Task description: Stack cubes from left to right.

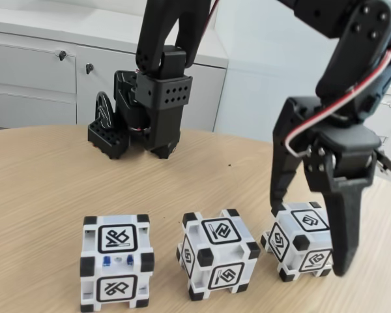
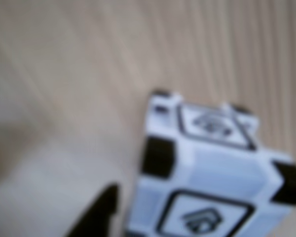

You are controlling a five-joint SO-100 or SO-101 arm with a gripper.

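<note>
Three cubes sit in a row on the desk (image 1: 45,176): left cube (image 1: 115,263), middle cube (image 1: 218,254), right cube (image 1: 300,240). The end effector (image 1: 311,231) is spread wide, straddling the right one. Faces only carry abstract glyphs, no readable writing.

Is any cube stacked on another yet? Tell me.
No. In the fixed view the left cube, middle cube and right cube each sit apart on the table.

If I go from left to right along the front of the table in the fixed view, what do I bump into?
Left cube → middle cube → right cube → the tool, open around that last cube.
</note>
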